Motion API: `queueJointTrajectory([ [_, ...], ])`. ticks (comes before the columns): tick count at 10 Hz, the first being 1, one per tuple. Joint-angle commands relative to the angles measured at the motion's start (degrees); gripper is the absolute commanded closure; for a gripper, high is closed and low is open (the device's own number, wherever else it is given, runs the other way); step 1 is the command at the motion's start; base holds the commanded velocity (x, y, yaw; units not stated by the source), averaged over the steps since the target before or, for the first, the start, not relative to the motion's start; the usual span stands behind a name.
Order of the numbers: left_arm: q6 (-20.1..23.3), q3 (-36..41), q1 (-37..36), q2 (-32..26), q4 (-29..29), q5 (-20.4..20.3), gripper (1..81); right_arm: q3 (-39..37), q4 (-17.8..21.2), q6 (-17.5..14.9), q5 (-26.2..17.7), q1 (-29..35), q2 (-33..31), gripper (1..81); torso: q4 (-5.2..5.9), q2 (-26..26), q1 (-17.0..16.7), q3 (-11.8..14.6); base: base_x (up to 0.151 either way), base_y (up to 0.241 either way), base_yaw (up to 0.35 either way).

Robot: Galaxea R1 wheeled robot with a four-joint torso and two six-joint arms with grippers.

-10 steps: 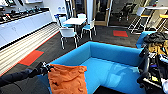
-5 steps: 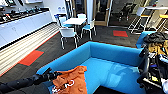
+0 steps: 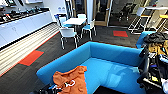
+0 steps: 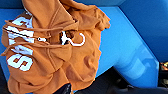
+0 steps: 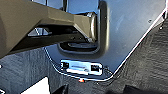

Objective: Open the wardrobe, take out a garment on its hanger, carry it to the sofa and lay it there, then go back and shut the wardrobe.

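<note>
1. One orange shirt (image 3: 71, 79) heaped on the blue sofa (image 3: 112, 53) seat, near its front edge.
2. White hanger (image 4: 75, 40) hook atop the folds.
3. Left tool (image 3: 53, 90) just beside the shirt; grip state impossible to tell.

The crumpled bright orange soft shirt (image 4: 57, 50), lying on the bright blue upholstered sofa (image 4: 130, 37), bears large white block letters on its folded front. Only a single "S" near one end can be read; the remaining letters are creased, partly hidden and cannot be made out.
</note>
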Motion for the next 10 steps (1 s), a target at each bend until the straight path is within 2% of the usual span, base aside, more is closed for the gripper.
queueJointTrajectory([
  [1,0.87,6.33,8.99,-0.40,19.85,-1.36,1.0,0.31,-0.47,-0.06,-3.95,-0.02,0.41,1.0,0.00,0.00,0.00,0.00,0.000,0.000,0.000],
  [3,0.87,6.59,19.27,1.88,30.19,-1.27,1.0,-0.04,-0.11,-0.06,-3.95,0.06,0.49,1.0,0.00,0.00,0.00,0.02,0.000,0.000,0.000],
  [5,1.04,2.99,27.64,5.14,36.64,-2.24,1.0,-0.92,0.15,0.02,-3.86,0.06,0.84,1.0,0.00,0.00,0.00,0.05,0.000,0.000,0.000],
  [6,1.13,-0.05,31.06,7.14,37.52,-3.97,1.0,-1.28,-0.46,-0.06,-3.86,-0.02,1.28,1.0,0.02,-0.02,0.00,0.05,0.000,0.000,0.000],
  [9,0.87,-15.78,37.31,14.87,37.52,-16.89,1.0,-3.20,-0.47,0.03,-3.95,0.06,2.60,1.0,0.02,-0.05,-0.02,0.09,0.000,0.000,0.000],
  [10,0.78,-19.42,38.37,17.09,37.52,-17.79,1.0,-3.91,-0.47,-0.06,-3.95,0.06,3.04,1.0,0.02,-0.05,-0.05,0.11,0.000,0.000,0.000],
])
